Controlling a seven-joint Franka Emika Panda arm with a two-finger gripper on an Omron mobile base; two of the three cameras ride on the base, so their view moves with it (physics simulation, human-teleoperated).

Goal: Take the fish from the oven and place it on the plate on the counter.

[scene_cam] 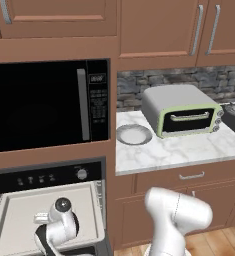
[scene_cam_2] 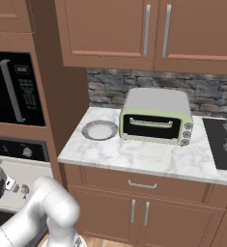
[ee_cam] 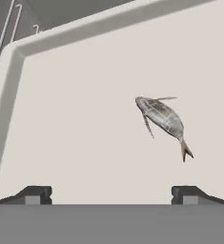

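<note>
Over the oven's (scene_cam: 49, 182) pulled-out cream tray (ee_cam: 85, 143), your pincer (ee_cam: 111, 194) spread wide, fish (ee_cam: 162, 119) lying on the tray ahead, untouched, grey-rimmed plate (scene_cam: 134, 134) on the marble tabletop (scene_cam: 179, 150) beside the pale-green toaster oven (scene_cam: 183, 111), wooden cabinets (scene_cam_2: 148, 29) above.

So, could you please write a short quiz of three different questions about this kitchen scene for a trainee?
1. True or false: the small grey-silver fish lies on the cream oven tray.
2. What stands beside the small round grey-rimmed plate on the white marble counter?
A. black kettle
B. pale-green toaster oven
C. red bowl
3. Fill in: the end effector is ____ above the tray.

Key: 1 true; 2 B; 3 open.
</note>
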